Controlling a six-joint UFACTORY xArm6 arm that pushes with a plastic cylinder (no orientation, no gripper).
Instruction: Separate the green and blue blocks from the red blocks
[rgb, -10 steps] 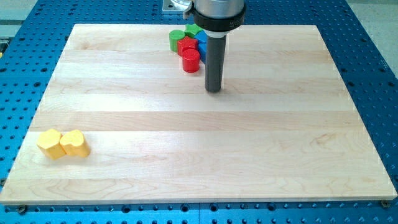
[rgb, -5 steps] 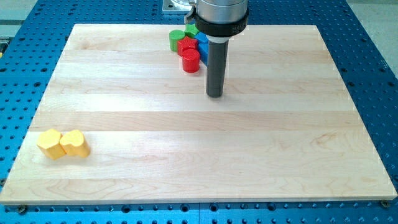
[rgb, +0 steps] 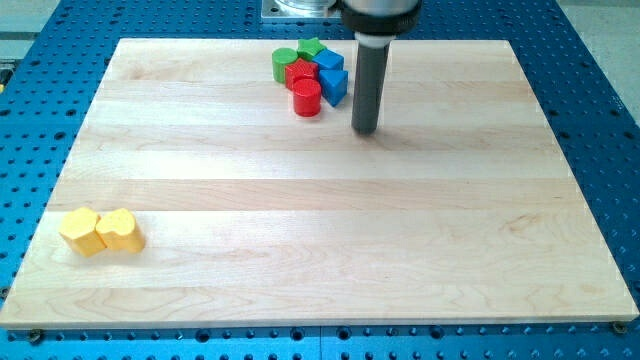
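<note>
Wooden board (rgb: 300, 220), my tip (rgb: 365, 130) right of red cylinder (rgb: 307, 98).

A pale maple-toned wooden board (rgb: 300, 230) with faint lengthwise grain lies on a bright blue perforated metal table (rgb: 590, 60) dotted with dark holes. The straight rod is dark grey, its tip (rgb: 365, 131) almost black. Two green blocks (rgb: 285, 62), two red blocks (rgb: 307, 97), two blue blocks (rgb: 333, 86) and two yellow blocks (rgb: 100, 231) show plain, unpatterned colour.

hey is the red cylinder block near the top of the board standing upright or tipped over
Upright. The red cylinder block shows its flat round face on top, with its curved side below. My tip is apart, to the view's right.
</note>
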